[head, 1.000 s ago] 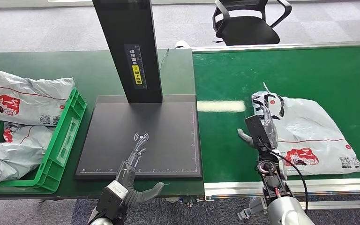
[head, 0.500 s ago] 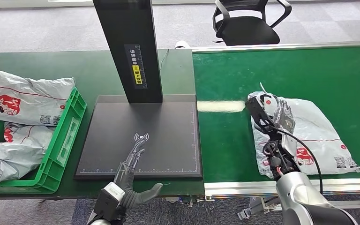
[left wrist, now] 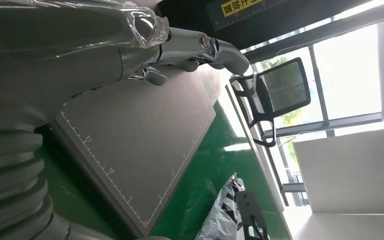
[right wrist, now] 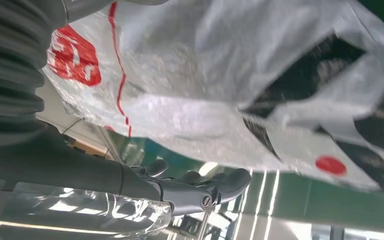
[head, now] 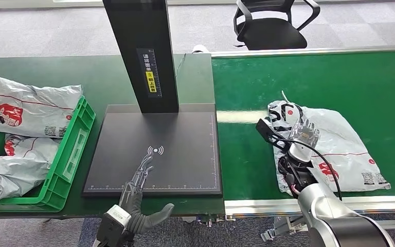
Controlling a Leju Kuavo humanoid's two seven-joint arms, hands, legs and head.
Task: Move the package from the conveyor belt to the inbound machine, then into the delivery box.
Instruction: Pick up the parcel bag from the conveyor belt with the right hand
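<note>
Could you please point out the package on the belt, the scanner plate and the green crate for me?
package [head: 339,141]: head view, on its grey middle.
scanner plate [head: 182,164]: head view, on its bare dark surface.
green crate [head: 72,152]: head view, on its right wall.

We see the head view evenly and brightly lit, with soft, faint shadows under the scanner post [head: 141,51] and a pale streak of glare on the green conveyor belt [head: 339,82] just beside the black scanner pad [head: 157,154]. That view is sharp throughout, with little bending at its edges. In the left wrist view, daylight through the windows [left wrist: 350,65] washes out to white, while the left hand [left wrist: 70,55] close to the lens is soft and shadowed. In the right wrist view the package [right wrist: 240,85] is near and blurred, its plastic glinting; the clear film on the right hand [right wrist: 130,200] catches bright highlights.
</note>
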